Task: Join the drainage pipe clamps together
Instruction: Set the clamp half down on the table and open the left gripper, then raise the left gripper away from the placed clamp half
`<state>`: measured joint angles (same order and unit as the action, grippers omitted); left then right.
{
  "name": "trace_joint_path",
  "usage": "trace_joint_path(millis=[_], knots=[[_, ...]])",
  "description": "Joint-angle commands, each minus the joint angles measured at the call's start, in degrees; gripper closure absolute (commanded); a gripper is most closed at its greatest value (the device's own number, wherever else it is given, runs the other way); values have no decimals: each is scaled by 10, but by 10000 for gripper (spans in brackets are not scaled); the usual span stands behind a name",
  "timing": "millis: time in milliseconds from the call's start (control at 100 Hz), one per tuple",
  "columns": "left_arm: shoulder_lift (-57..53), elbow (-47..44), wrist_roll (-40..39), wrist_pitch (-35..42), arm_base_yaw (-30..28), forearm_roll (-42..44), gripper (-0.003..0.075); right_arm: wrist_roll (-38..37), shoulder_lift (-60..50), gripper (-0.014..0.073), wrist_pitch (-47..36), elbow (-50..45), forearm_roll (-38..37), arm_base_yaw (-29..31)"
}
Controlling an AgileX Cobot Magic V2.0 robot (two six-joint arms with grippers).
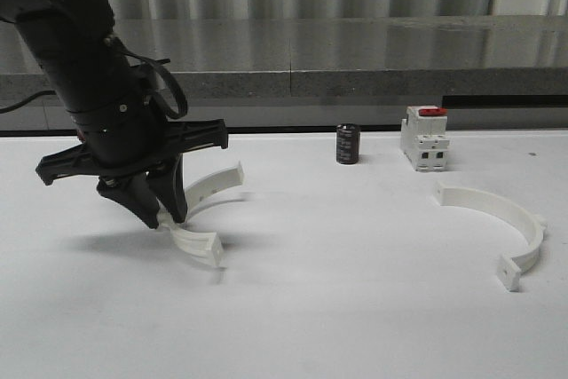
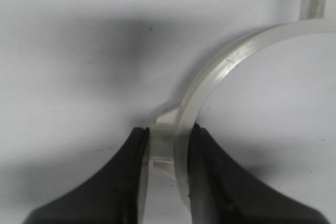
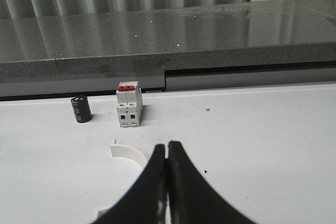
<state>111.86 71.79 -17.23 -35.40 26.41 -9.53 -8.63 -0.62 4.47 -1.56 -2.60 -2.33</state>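
Observation:
One white half-ring drainage pipe clamp (image 1: 202,246) is at the left of the table, held low over or on the surface. My left gripper (image 1: 161,209) is shut on it from above. In the left wrist view the black fingers (image 2: 210,182) pinch the clamp's band (image 2: 220,72) at its small outer lug, and a flat end tab (image 2: 315,1) shows at the arc's far end. The second clamp (image 1: 506,215) lies flat at the right, opening towards the left. My right gripper (image 3: 167,146) hovers shut and empty short of that clamp (image 3: 128,153), whose arc is partly hidden behind the fingers.
A white boxy switch with a red top (image 1: 424,138) and a small black cylinder (image 1: 347,144) stand at the back of the white table. Behind them runs a grey stone ledge (image 1: 355,51). The switch (image 3: 128,106) and cylinder (image 3: 81,108) also appear in the right wrist view.

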Motion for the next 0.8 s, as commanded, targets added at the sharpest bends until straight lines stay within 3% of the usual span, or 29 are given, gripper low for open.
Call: trace_joint_path(millis=[0, 250, 350, 430, 570, 640, 790], knots=[[-26, 16, -6, 19, 5, -5, 708, 4, -10, 661, -52, 10, -1, 3], [-18, 16, -6, 9, 5, -5, 681, 4, -10, 661, -52, 10, -1, 3], [-18, 16, -6, 9, 5, -5, 554, 4, -10, 661, -52, 10, -1, 3], [-18, 16, -4, 8, 5, -5, 360, 4, -10, 661, -52, 10, -1, 3], [-19, 21, -3, 5, 5, -3, 102, 4, -10, 661, -52, 10, -1, 3], [-20, 31, 6, 4, 5, -3, 62, 4, -10, 661, -52, 10, -1, 3], [-44, 57, 36, -5, 5, -1, 62, 4, -10, 661, -52, 10, -1, 3]])
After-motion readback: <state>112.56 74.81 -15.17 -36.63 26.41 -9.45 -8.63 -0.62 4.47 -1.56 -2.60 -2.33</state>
